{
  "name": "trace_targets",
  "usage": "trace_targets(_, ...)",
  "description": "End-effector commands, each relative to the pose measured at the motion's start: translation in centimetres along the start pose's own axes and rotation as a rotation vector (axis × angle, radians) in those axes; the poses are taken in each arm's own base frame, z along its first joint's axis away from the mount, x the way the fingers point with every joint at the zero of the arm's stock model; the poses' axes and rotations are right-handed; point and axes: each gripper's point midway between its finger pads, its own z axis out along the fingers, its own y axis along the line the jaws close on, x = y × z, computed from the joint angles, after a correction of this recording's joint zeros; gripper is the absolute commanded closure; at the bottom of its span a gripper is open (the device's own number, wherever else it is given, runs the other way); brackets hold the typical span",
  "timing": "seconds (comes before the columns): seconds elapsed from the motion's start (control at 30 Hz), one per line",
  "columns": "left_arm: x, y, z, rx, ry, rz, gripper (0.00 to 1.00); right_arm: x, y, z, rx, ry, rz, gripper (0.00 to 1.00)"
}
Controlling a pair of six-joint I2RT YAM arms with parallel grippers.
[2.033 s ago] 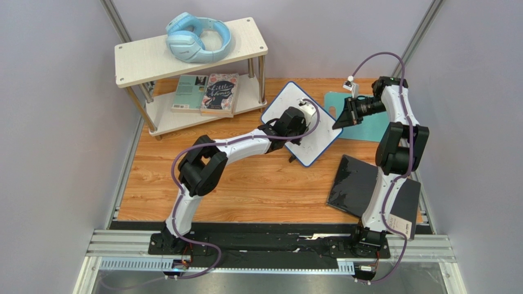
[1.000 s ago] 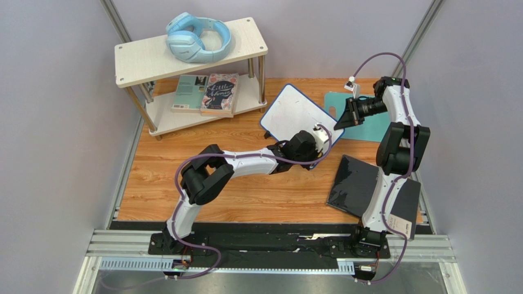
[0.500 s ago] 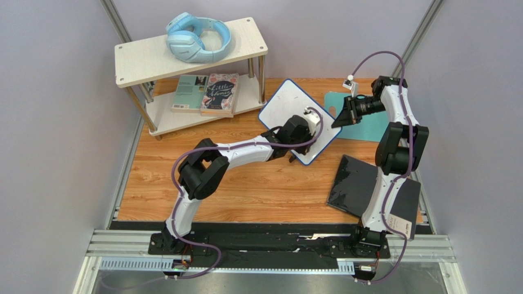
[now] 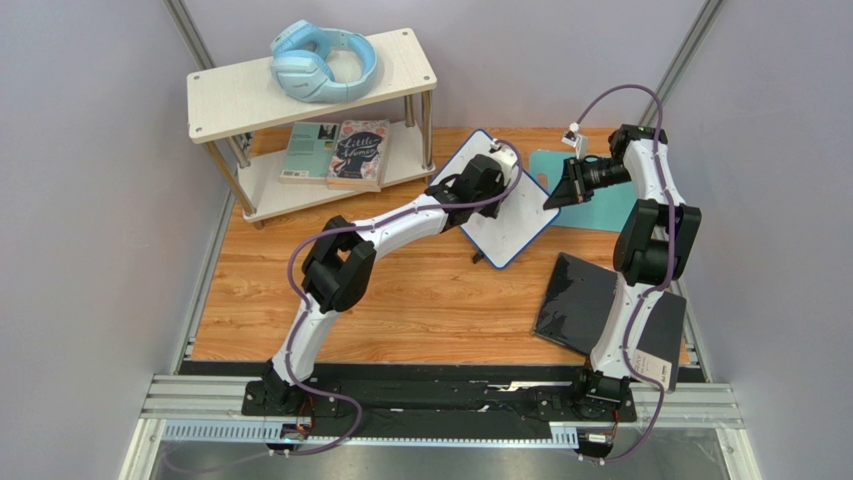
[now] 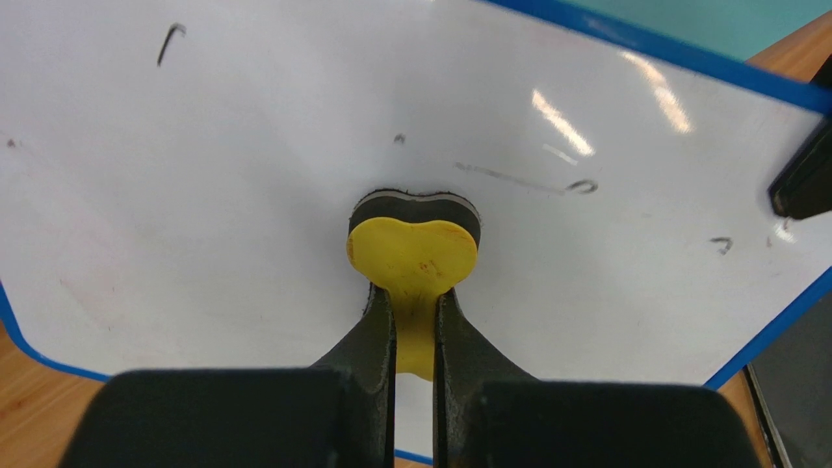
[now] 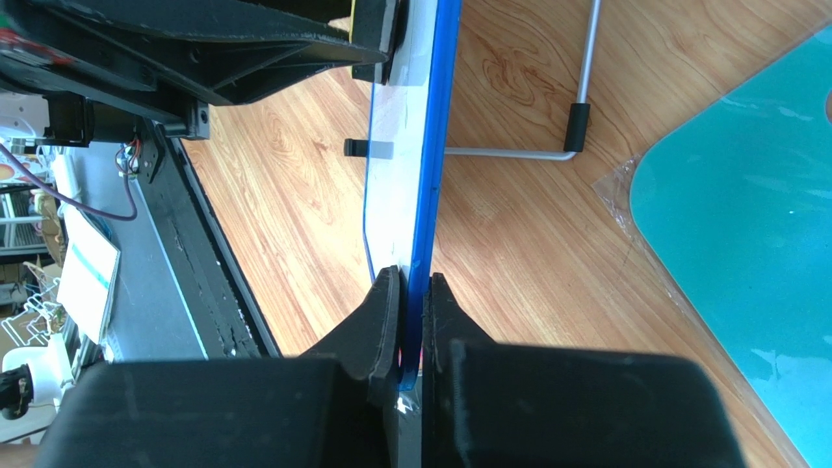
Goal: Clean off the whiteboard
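- Left gripper (image 5: 415, 295) is gripping the stem of a yellow heart-shaped eraser (image 5: 414, 249). The jaws are closed tight on it, and the dark felt side is facing away from the jaws, pressing on the whiteboard (image 5: 225, 195).
- Right gripper (image 6: 411, 292) is clamping the board's blue-framed edge, one finger on each face. It is bracing the board while it is standing tilted on its wire stand (image 6: 578, 107) over the table (image 6: 508, 244).
- The board is sitting straight ahead of the left jaws and filling that wrist view. A teal mat (image 6: 752, 214) is lying right of the right jaws, on the board's back side and clear of it.
- Step in hand: wiping, looking mostly done. Most of the face is reading clean, with some residue showing.
- Leftover marks, relative to the left jaws:
  - a dot just ahead of the eraser
  - a thin line ending in a loop, ahead and slightly right
  - a small tick far right, near the clamped edge
  - a hooked stroke far ahead-left
  - a faint speck at the far left edge
- Next move, my read: sweeping the pad ahead-right over the dot and line and on to the tick, then crossing to the hooked stroke.
- That is calling for steady pressure into the board while the right clamp is holding. The tick is sitting close to the right fingers, so the eraser is risking a bump there.
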Motion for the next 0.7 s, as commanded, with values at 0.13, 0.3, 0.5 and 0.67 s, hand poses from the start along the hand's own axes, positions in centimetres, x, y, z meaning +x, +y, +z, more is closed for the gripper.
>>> trace_targets(0.13, -4.2, -3.4, 0.4, 0.188, -0.016, 0.076, 1.0, 3.0, 3.0, -1.6, -0.008, 0.162, 0.021, 1.0)
trace_targets(0.3, -2.5, -4.4, 0.3, 0.251, 0.045, 0.093, 1.0, 2.4, 3.1, -1.7, -0.009, 0.145, 0.02, 1.0)
trace_targets(0.5, 1.6, -7.8, 0.0, 0.355, 0.169, 0.167, 1.0, 1.7, 3.2, -1.6, -0.013, 0.125, 0.023, 1.0)
trace_targets(0.67, 3.6, -11.0, -0.6, 0.406, 0.226, 0.232, 1.0, 1.8, 3.2, -1.7, -0.013, 0.129, 0.028, 1.0)
